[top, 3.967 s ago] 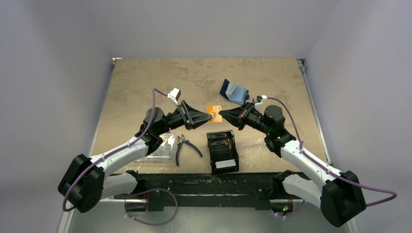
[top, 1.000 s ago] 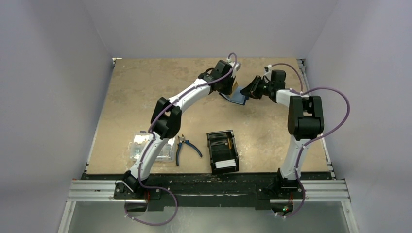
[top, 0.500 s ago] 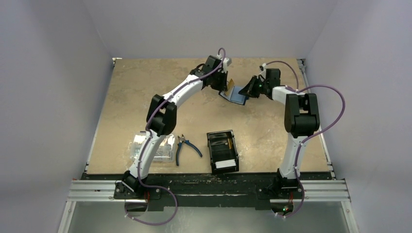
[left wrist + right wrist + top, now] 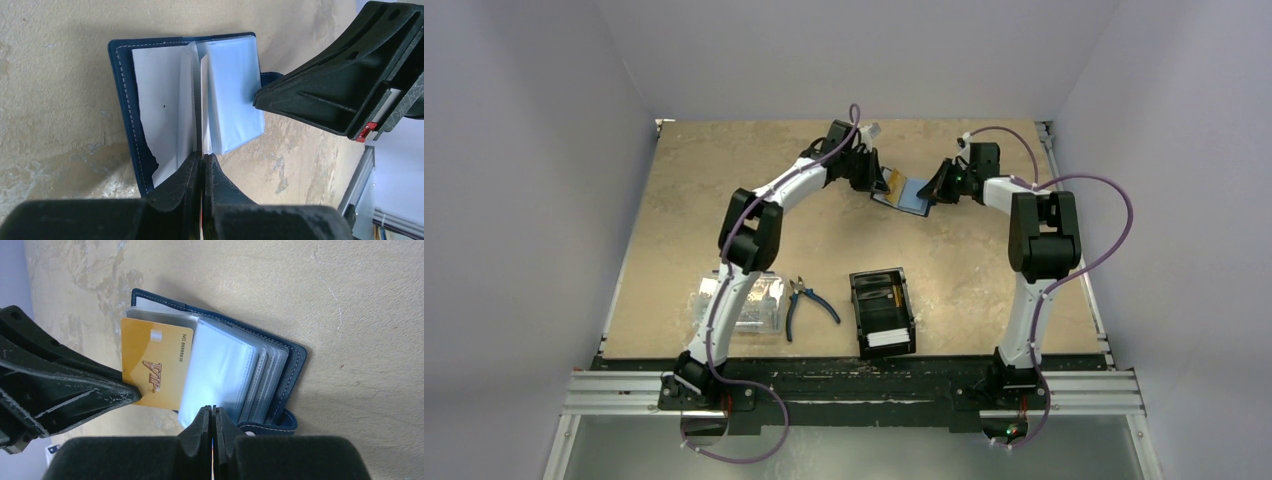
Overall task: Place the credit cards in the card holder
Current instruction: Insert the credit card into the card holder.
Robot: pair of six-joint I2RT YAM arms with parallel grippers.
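probably light, stiff and slick, the thin orange-yellow plastic credit card (image 4: 150,365) juts from the left gripper (image 4: 132,391), clamped shut on one edge, over the open navy blue folding card holder (image 4: 296,356), whose floppy clear plastic sleeve (image 4: 220,370) the shut right gripper (image 4: 212,411) pinches at its tips.

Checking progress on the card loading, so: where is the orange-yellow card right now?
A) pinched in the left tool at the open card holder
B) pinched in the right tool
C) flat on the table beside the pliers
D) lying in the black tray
A: the left tool grips the orange-yellow card by one edge, with the card lying over the inside of the open card holder.
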